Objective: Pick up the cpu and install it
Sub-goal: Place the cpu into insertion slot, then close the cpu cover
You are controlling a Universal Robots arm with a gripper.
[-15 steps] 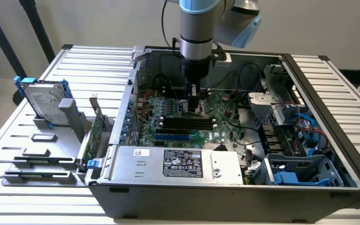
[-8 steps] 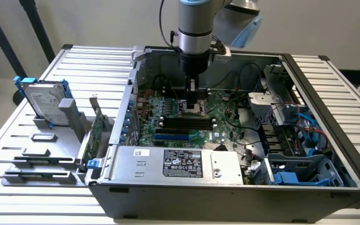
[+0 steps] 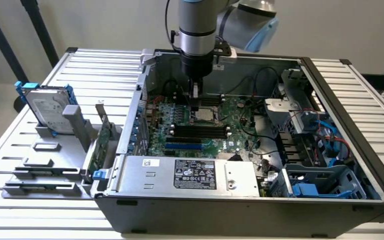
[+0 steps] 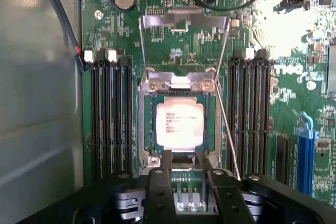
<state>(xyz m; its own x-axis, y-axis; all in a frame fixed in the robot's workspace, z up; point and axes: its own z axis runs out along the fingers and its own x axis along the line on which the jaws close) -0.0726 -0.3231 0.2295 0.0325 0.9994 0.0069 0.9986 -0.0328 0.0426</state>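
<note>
The cpu (image 4: 179, 124), judged light, stiff and fragile, best taken by two opposite rim edges, lies flat in the socket (image 4: 142, 129) at the motherboard's (image 4: 173, 51) middle, with the gripper (image 4: 185, 157) at its edge, fingers set narrow and apparently empty.

White Dell lettering (image 4: 289, 70) on the motherboard (image 4: 178, 51), print on the cpu (image 4: 179, 124) and black label (image 3: 195, 175) unreadable.
</note>
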